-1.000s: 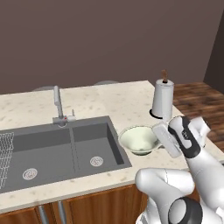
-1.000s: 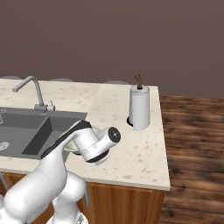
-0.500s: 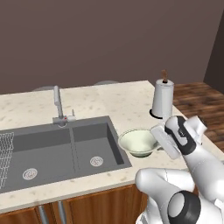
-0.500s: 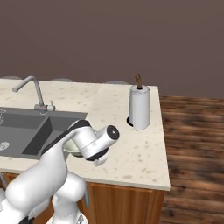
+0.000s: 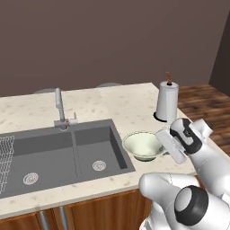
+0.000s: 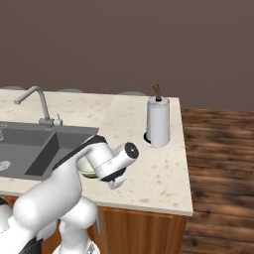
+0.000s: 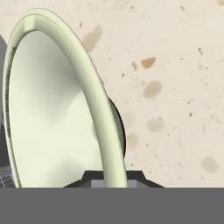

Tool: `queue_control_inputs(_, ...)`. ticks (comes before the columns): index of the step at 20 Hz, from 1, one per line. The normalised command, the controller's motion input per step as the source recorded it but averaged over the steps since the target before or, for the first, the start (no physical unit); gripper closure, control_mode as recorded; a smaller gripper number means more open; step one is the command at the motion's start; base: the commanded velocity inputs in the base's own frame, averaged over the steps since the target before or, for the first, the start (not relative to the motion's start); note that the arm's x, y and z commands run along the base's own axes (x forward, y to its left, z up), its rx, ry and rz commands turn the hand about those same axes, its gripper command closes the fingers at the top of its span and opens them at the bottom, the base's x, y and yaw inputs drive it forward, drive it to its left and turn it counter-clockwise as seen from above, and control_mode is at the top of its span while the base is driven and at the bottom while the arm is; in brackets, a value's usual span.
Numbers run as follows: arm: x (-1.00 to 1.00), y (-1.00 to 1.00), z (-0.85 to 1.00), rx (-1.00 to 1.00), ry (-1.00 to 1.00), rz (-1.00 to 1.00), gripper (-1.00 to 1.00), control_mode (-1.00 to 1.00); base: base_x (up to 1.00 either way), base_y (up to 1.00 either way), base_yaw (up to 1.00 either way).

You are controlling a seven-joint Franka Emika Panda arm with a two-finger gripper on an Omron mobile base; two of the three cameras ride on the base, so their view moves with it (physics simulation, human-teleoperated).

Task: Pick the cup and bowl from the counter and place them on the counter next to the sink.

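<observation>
Just one bowl (image 5: pixel 143 144) (rim clenched by pincer (image 7: pixel 113 177)), one sink (image 5: pixel 63 152), one paper-towel roll (image 5: pixel 166 102), speckled counter (image 5: pixel 130 108).

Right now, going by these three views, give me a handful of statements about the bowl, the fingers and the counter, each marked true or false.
1. The bowl is beside the sink, on its right in the left base view. True.
2. The fingers are closed on the bowl's thin rim. True.
3. The bowl lies inside a sink basin. False: it is over the counter, outside the basins.
4. A yellow cup sits inside the bowl. False: the bowl's inside is bare.
5. The paper towel roll stands upright near the counter's far right end. True.
6. The faucet stands right of the bowl. False: it stands behind the sink, left of the bowl.
</observation>
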Motion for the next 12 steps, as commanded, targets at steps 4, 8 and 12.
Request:
queue_control_inputs(4,0.00,0.00,0.00,0.00,0.00,0.00,1.00,-1.00,0.00,0.00,0.00)
queue_control_inputs(8,0.00,0.00,0.00,0.00,0.00,0.00,-1.00,-1.00,0.00,0.00,0.00)
queue_control_inputs(12,-0.01,0.00,0.00,0.00,-0.01,0.00,-1.00,-1.00,0.00,0.00,0.00)
